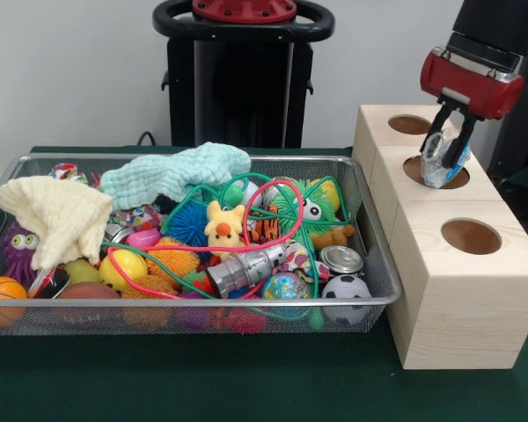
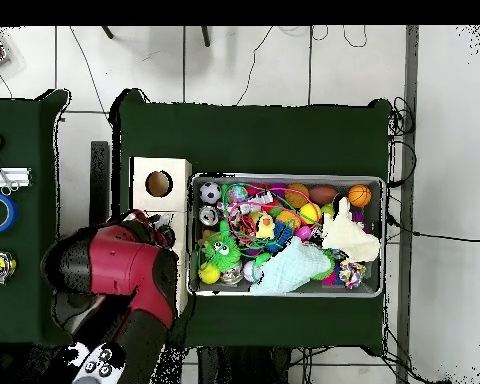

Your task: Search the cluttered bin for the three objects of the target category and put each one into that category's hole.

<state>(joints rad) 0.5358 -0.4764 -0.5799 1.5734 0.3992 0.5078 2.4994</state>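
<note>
The red and black gripper (image 1: 447, 151) hangs at the right of the front view, directly over the middle hole (image 1: 436, 172) of the 3 pale wooden boxes (image 1: 462, 299). Its 2 dark fingers (image 1: 460, 141) are clamped on a crumpled clear plastic piece with blue marks (image 1: 436, 163), whose lower end dips into that hole. The far hole (image 1: 410, 124) and the near hole (image 1: 471, 236) are open.

Just left of the boxes, touching them, sits the wide shallow silver wire-mesh bin (image 1: 180, 309) on the dark green table cover (image 1: 246, 387). It is heaped with toys. A cream waffle-weave cloth (image 1: 57, 215) drapes over the left part, and a mint green cloth (image 1: 172, 173) lies across the far middle. Between them and to the right lie a yellow toy animal with horns, a blue spiky ball (image 1: 190, 225), a green fuzzy creature with googly eyes (image 1: 310, 207), a small black-and-white football (image 1: 346, 289), a silver tin can (image 1: 341, 259) and a small orange basketball (image 1: 2, 294) at the near left corner. Red and green cords (image 1: 273, 198) loop over the pile.

From overhead, the red arm (image 2: 124, 270) covers the boxes except 1 hole (image 2: 159, 184).
</note>
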